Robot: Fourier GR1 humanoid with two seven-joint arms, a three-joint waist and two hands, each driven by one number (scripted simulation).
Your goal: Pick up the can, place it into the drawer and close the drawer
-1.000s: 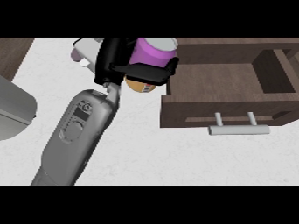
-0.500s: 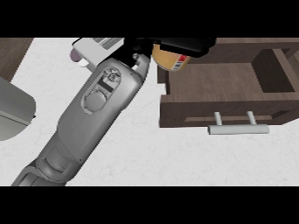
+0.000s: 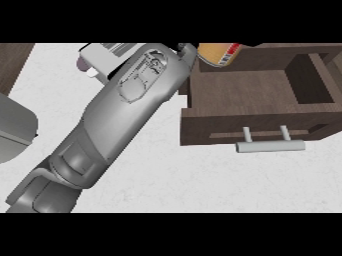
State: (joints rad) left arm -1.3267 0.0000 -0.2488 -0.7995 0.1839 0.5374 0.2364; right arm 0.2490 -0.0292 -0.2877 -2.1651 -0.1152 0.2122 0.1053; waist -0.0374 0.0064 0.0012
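Head view: grey forearm (image 3: 122, 115) stretching diagonally up from lower left, hiding its own hand, so finger state impossible to tell. Orange can (image 3: 218, 53) at top edge, over the open drawer's (image 3: 240, 90) back-left corner, probably carried there for lowering inside. Drawer handle (image 3: 270, 145) facing the near side, untouched. Other hand out of sight.

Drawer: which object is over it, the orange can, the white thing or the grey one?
The can, at the drawer's back left corner; the other two lie left of the forearm.
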